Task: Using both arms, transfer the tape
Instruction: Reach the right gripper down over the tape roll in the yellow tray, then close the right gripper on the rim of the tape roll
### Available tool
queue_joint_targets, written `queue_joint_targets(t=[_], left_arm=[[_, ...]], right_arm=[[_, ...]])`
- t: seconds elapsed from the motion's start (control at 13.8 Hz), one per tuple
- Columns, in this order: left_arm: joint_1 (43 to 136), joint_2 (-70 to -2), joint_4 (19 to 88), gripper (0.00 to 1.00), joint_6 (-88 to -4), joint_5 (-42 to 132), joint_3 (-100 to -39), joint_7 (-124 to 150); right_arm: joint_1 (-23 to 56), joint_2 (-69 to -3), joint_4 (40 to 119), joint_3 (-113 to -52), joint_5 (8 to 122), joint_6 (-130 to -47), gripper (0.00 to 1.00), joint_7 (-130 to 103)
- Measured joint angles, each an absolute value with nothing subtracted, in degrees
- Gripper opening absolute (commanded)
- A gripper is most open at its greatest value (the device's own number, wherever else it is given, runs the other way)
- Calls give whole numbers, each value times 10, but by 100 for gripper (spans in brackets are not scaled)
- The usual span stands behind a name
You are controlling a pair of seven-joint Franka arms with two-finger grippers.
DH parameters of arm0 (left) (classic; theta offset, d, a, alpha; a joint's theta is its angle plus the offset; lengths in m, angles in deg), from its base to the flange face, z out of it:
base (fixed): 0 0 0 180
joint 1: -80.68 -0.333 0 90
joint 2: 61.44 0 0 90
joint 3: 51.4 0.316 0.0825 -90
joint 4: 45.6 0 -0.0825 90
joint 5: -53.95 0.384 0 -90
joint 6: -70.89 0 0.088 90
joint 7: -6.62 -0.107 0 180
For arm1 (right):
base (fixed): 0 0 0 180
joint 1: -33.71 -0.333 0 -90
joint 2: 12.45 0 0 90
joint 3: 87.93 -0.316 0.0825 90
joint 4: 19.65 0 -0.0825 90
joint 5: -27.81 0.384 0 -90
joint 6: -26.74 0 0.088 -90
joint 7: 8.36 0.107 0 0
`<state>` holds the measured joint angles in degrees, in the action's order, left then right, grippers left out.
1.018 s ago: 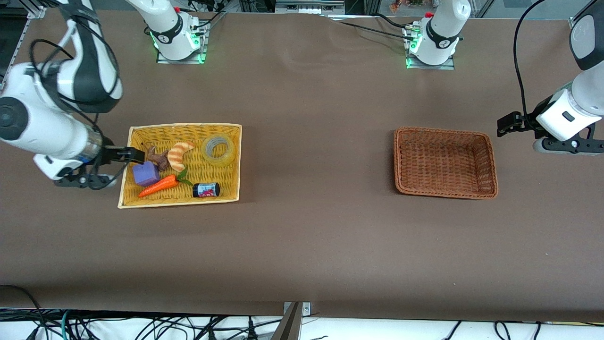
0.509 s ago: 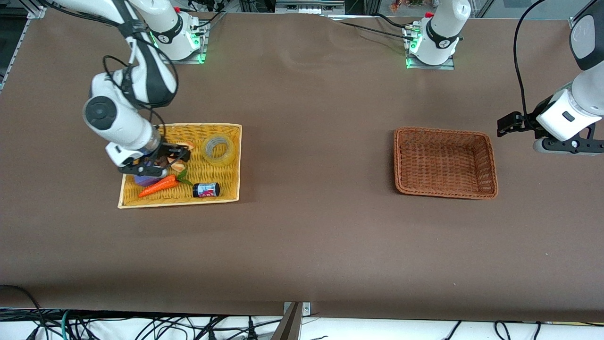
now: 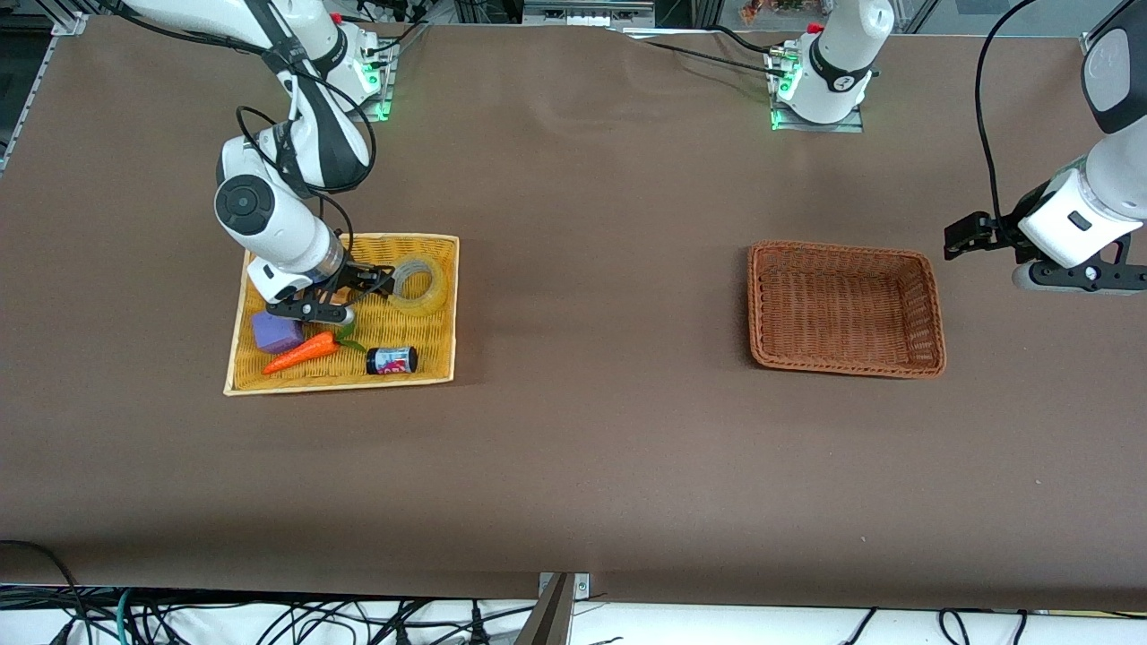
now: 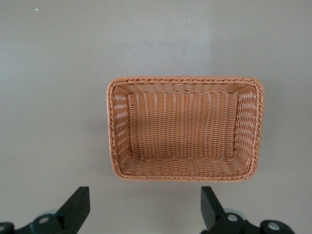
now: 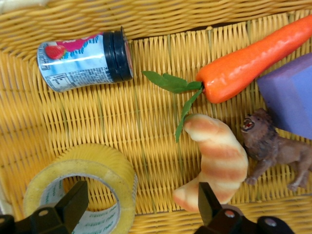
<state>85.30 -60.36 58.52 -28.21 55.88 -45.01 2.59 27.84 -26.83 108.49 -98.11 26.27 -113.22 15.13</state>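
Note:
The tape (image 3: 417, 285), a yellowish translucent roll, lies flat in the yellow wicker tray (image 3: 448, 309), in the corner toward the robots' bases. My right gripper (image 3: 369, 279) is open over the tray, beside the tape. In the right wrist view the tape (image 5: 83, 190) sits by one fingertip and the toy croissant (image 5: 217, 163) by the other; my right gripper (image 5: 141, 202) holds nothing. My left gripper (image 3: 957, 238) waits, open and empty, beside the brown basket (image 3: 932, 305) at the left arm's end of the table. It also shows open in the left wrist view (image 4: 145, 204).
The tray also holds a toy carrot (image 3: 300, 352), a purple block (image 3: 275, 331), a small black jar (image 3: 392, 360) and a toy lion (image 5: 273, 146). The brown basket (image 4: 117, 126) holds nothing.
My right arm has swung in from the table's end over the tray, and its gripper now sits beside the tape, covering the croissant and lion. The left arm has not moved.

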Motion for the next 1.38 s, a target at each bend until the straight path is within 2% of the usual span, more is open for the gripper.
queue_joint_targets(t=[0.51, 1.02, 1.09, 1.16, 1.31, 1.38], left_arm=[[853, -604, 585, 100, -282, 559, -450, 26], [853, -604, 585, 100, -282, 559, -450, 26], [853, -604, 585, 100, -282, 559, -450, 26], [853, -604, 585, 100, -282, 559, -450, 26], [853, -604, 585, 100, -282, 559, -450, 26], [853, -604, 585, 100, -282, 559, -450, 26]], right_arm=[[237, -291, 1100, -983, 263, -1168, 100, 209], [231, -306, 1100, -983, 234, -1170, 100, 209], [231, -309, 1100, -983, 234, -1174, 97, 209], [231, -312, 1100, -983, 233, -1178, 78, 209], [231, -318, 1100, -983, 233, -1184, 32, 209], [231, -320, 1100, -983, 232, -1184, 17, 209]])
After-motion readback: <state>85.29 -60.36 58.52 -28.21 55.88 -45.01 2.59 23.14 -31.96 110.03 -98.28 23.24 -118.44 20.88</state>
